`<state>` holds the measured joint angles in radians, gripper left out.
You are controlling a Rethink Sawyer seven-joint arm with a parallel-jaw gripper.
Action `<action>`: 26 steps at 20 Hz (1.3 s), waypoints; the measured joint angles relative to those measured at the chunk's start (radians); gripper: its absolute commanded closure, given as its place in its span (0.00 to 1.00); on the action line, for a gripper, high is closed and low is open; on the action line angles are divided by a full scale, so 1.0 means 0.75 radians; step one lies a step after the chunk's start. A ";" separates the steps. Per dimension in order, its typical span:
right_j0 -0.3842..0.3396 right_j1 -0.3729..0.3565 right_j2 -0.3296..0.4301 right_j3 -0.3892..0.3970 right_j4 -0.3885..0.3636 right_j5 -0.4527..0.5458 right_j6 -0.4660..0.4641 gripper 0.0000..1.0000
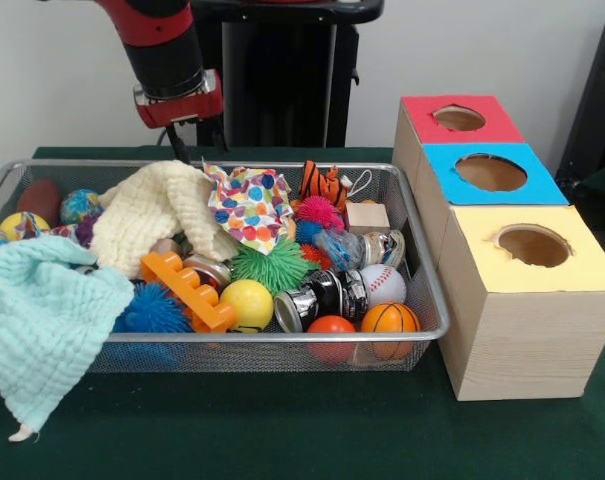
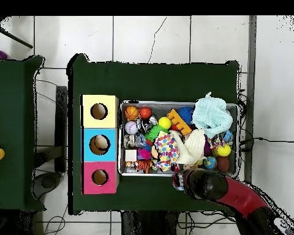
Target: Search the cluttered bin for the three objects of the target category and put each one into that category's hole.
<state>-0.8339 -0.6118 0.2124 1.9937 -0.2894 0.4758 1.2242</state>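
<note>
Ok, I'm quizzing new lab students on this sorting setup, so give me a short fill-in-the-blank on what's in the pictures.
1. Beside the wire bin stand three wooden boxes; the box nearest the front camera has a ______ top.
2. The middle box has a ______ top.
3. The mint cloth hangs over the bin's ______.
4. In the bin's front corner beside the boxes, next to the baseball, lies a small orange ______.

Missing words: yellow; blue; rim; basketball

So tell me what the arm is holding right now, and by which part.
That cannot be told: the gripper hangs over the bin's back edge, beside the cream cloth, its tip hidden.
</note>
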 measured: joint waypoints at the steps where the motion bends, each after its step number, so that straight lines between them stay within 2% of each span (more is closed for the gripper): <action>1: -0.001 0.001 0.006 -0.004 -0.004 0.012 0.000 0.00; 26: -0.001 0.009 0.017 -0.042 -0.036 0.087 0.000 0.00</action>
<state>-0.8349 -0.6052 0.2251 1.9621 -0.3165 0.5413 1.2240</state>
